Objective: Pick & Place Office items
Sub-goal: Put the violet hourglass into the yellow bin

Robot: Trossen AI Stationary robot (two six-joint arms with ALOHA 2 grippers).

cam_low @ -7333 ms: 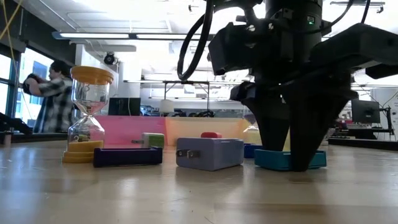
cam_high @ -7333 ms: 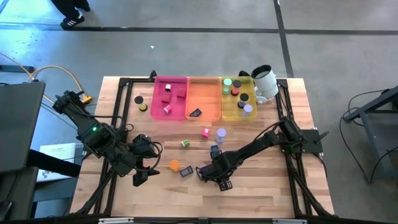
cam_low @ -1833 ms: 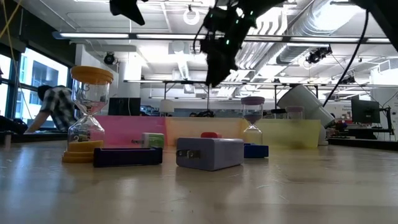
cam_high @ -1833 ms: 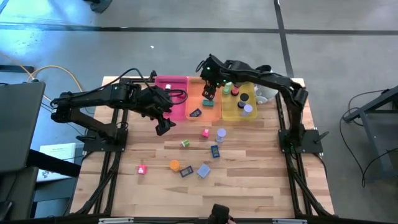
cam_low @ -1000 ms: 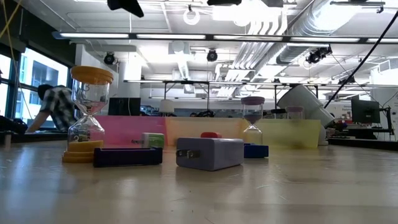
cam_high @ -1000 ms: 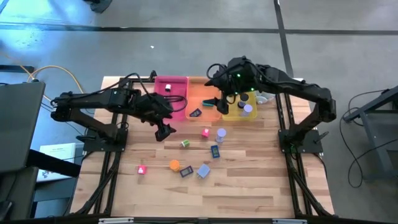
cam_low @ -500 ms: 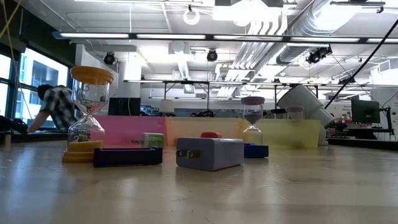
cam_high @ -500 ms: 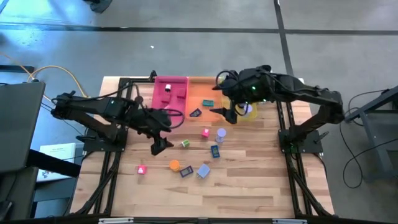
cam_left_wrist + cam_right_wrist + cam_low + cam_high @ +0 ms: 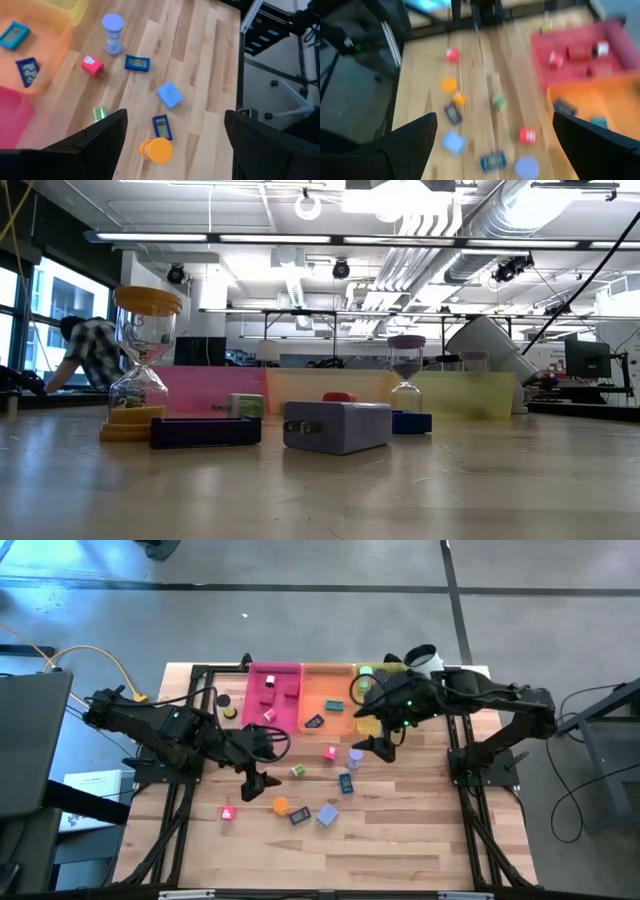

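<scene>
Several small office items (image 9: 329, 814) on wooden table (image 9: 420, 840) (workshop behind)

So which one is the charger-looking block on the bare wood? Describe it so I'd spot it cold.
Start from the orange tray in the middle of the row of three at the table's far edge, then come toward the near edge past the loose pieces. The pale blue block lies there, beside a dark blue flat rectangle and an orange hourglass. It is the only light blue, boxy piece, with two prongs on one face.
</scene>
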